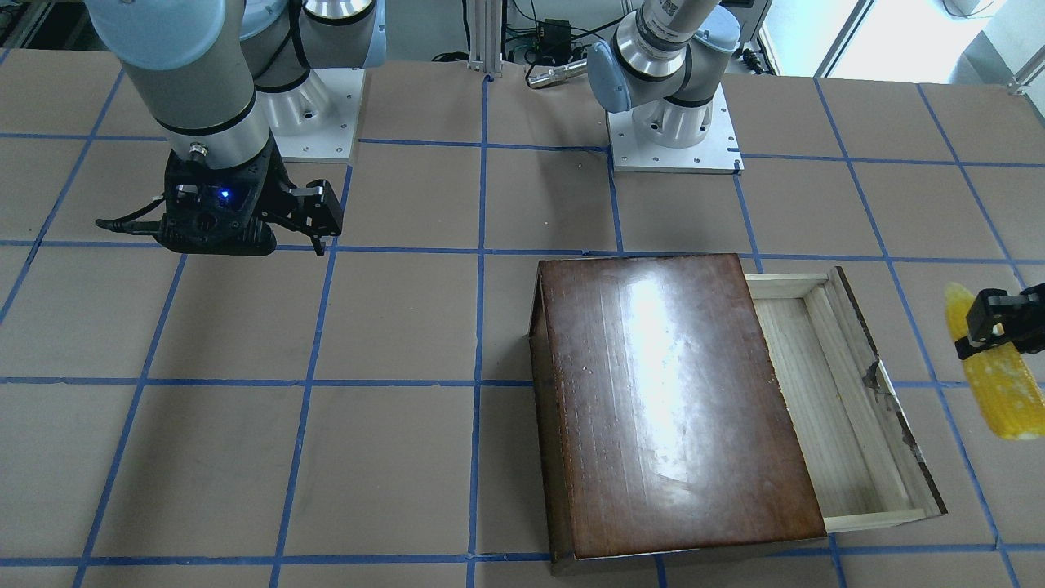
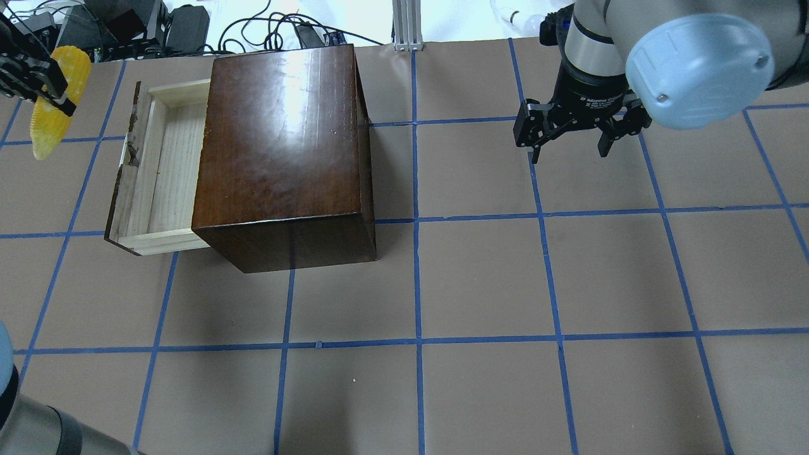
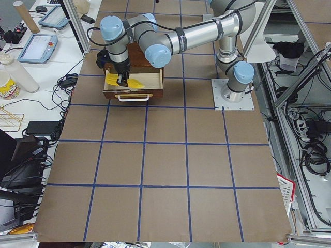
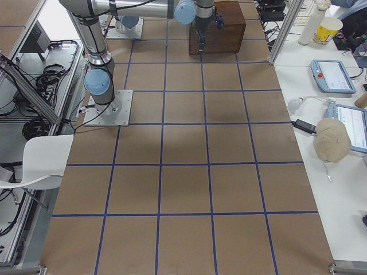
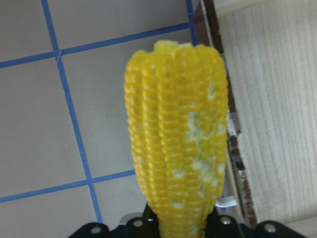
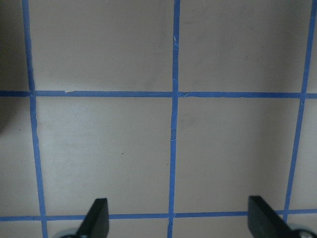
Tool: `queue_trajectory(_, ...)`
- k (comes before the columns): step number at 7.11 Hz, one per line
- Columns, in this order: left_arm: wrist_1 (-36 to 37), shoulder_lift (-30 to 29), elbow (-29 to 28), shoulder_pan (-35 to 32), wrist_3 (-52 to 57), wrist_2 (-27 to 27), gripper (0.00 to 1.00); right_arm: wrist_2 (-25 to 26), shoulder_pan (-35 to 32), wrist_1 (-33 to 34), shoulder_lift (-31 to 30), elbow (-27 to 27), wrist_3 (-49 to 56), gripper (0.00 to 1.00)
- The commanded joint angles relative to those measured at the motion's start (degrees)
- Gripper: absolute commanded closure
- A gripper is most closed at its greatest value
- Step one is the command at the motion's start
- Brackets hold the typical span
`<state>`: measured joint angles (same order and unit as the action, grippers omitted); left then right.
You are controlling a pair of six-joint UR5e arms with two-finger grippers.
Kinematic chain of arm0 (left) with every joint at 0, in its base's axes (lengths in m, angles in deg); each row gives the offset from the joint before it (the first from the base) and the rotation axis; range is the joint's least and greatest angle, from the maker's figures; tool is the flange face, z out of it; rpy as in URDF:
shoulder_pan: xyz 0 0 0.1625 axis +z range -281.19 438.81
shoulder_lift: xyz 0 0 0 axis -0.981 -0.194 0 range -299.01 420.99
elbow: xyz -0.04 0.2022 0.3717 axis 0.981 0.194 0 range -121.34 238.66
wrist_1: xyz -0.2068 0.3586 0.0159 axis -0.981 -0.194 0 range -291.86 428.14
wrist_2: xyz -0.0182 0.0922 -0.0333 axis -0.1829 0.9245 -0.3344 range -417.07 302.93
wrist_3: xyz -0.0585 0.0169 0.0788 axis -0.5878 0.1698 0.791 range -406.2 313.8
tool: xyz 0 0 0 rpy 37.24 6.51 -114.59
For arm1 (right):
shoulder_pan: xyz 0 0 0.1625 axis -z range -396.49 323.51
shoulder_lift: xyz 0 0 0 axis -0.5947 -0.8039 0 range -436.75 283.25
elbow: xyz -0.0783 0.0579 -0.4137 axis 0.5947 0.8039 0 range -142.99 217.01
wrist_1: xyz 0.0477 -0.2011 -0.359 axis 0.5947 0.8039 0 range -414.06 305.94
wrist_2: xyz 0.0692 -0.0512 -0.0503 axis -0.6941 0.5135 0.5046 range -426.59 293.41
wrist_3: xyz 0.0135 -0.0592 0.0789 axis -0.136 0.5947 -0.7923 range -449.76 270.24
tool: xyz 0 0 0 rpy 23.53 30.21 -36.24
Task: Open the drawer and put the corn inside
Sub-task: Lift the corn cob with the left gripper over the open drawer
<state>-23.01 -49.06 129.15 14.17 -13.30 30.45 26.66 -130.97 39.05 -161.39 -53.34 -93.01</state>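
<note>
The glossy dark-brown box stands on the table with its pale wood drawer pulled out; the drawer is empty inside. My left gripper is shut on the yellow corn and holds it in the air just beyond the drawer's dark front panel. The corn is held roughly level; it fills the left wrist view, with the drawer's floor to its right. My right gripper is open and empty above bare table, far from the box; its fingertips show in the right wrist view.
The table is brown board with a blue tape grid. The arm bases stand at the robot's side of it. Cables and equipment lie beyond the far edge behind the box.
</note>
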Motion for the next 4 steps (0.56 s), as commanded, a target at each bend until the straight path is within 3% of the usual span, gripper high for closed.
queue_trajectory(1,-0.2,-1.0,1.2,-2.9,-7.5,-2.3,1.00,0.0,0.0,0.1,0.0,0.0,0.0,0.00)
queue_trajectory(4,1.1,-1.5,4.0,-5.0,-11.5,-2.1,1.00,0.1,0.0,0.1,-0.1,0.0,0.0,0.00)
